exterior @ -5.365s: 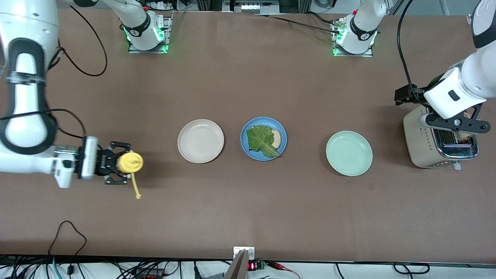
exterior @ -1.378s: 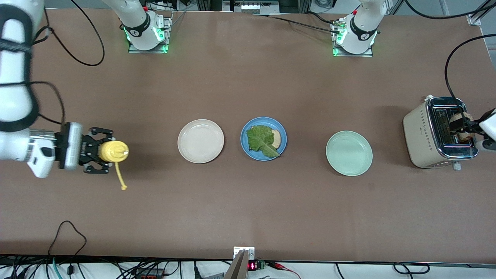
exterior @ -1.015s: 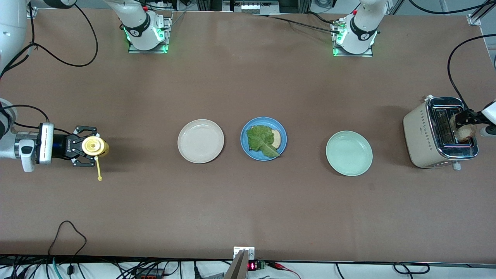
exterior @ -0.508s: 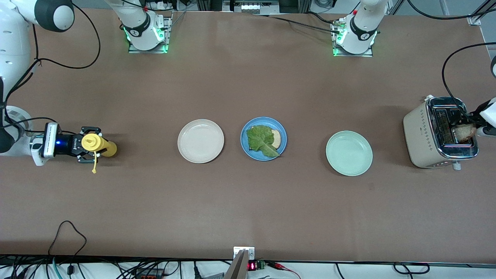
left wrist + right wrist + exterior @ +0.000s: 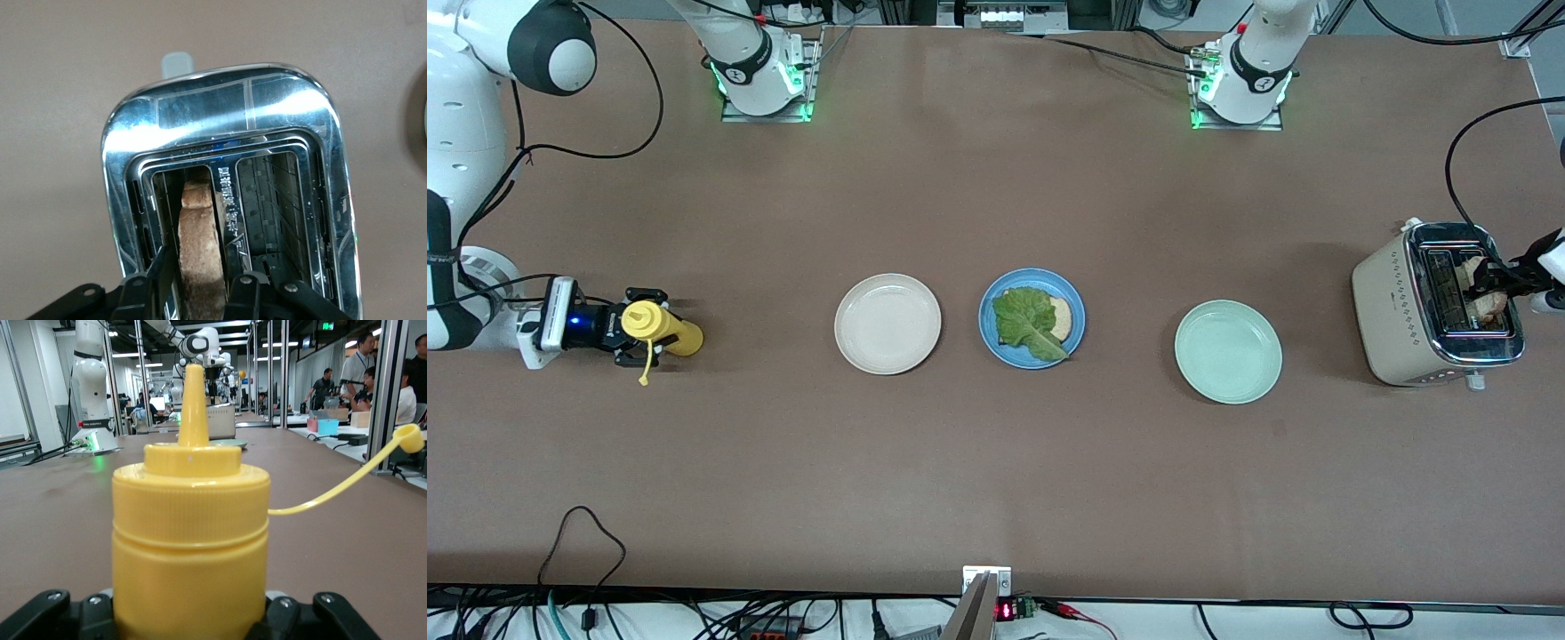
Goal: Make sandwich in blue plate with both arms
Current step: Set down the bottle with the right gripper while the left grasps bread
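The blue plate lies mid-table with a bread slice and a green lettuce leaf on it. A second toasted bread slice stands in a slot of the toaster. My left gripper is closing on that slice over the toaster. In the left wrist view the slice sits between the fingers of the left gripper, inside the chrome toaster top. My right gripper is shut on an upright yellow squeeze bottle low at the right arm's end of the table; its cap hangs open.
A cream-white plate lies beside the blue plate toward the right arm's end. A pale mint-green plate lies toward the left arm's end, between the blue plate and the toaster. Black cables trail near both arms.
My right gripper has carried the yellow bottle toward the right arm's end of the table and brought it upright and low. My left gripper has come down to the toaster slot and is closing on the bread slice.
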Controlling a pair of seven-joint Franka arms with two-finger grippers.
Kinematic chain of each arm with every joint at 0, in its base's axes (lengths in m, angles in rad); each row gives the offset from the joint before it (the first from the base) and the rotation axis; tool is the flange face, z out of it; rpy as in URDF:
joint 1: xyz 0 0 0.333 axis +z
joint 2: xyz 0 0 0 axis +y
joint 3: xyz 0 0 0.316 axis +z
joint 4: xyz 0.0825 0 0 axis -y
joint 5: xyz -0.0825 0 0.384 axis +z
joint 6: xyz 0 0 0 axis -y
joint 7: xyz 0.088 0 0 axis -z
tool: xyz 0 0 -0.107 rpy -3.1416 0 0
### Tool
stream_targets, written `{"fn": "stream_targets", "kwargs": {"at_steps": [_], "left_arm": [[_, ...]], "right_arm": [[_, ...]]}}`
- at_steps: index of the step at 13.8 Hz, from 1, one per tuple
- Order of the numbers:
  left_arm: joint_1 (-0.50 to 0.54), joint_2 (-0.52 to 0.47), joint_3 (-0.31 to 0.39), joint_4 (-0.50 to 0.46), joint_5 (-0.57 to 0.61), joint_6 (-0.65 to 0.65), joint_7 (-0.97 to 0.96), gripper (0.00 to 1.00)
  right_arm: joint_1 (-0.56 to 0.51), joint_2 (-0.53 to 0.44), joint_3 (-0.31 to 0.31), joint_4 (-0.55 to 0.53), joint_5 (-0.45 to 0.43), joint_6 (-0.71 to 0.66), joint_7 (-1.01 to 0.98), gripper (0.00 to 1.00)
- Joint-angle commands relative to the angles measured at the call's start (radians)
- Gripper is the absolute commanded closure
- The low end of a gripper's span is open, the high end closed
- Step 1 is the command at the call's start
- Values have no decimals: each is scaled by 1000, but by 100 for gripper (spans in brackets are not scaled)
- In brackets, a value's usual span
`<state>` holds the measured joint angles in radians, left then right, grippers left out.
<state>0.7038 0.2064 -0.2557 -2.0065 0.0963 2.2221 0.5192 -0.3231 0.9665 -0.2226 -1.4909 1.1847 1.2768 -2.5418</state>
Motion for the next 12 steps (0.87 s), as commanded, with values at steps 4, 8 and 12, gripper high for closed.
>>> {"fn": "stream_targets", "kwargs": {"at_steps": [4,8,12], "left_arm": [[8,7,-7,70,-24,-120,27,83],[3,7,-8,92,-24,-160,33,99],[-6,4,-10,164,-21,-254,36,99]], "right_arm": [[-42,20,17,18,13,-36,-17,15],[-60,9,11,43,-26,-46,-5,0],[-79,-38,-23,73,-121,-60,61,0]]}}
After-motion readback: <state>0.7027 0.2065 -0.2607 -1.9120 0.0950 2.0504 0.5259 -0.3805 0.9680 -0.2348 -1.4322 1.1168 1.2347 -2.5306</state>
